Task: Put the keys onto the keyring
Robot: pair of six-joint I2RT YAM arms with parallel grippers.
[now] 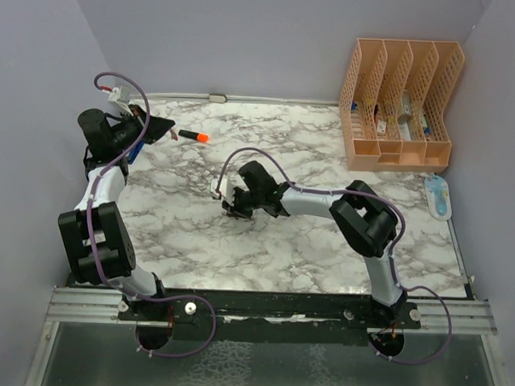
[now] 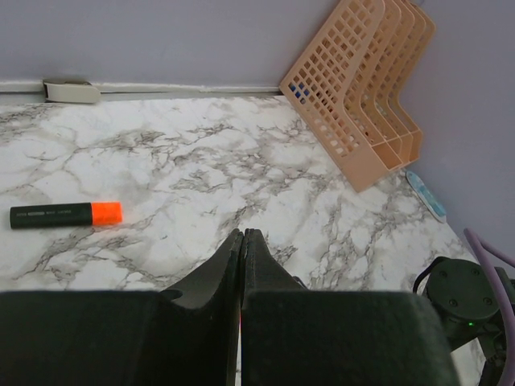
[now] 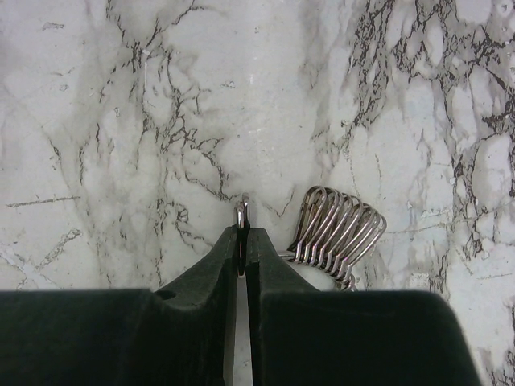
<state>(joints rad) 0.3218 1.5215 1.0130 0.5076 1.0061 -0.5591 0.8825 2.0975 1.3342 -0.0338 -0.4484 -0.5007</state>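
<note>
My right gripper [image 3: 242,232] is shut on a thin silver metal piece seen edge-on, which looks like the keyring [image 3: 241,211], held low over the marble table. A bunch of several silver wire loops [image 3: 338,233] lies just right of its fingers. In the top view the right gripper [image 1: 233,206] is at mid-table. My left gripper [image 2: 242,235] is shut and raised at the far left [image 1: 168,131]. A thin red sliver [image 2: 241,319] shows between its fingers, seemingly the red tag of a key. The key's blade is hidden.
An orange-capped black marker [image 1: 192,136] lies on the table just right of the left gripper and also shows in the left wrist view [image 2: 64,215]. A peach file rack [image 1: 400,103] stands at the back right. A small blue-white object [image 1: 438,196] lies by the right wall.
</note>
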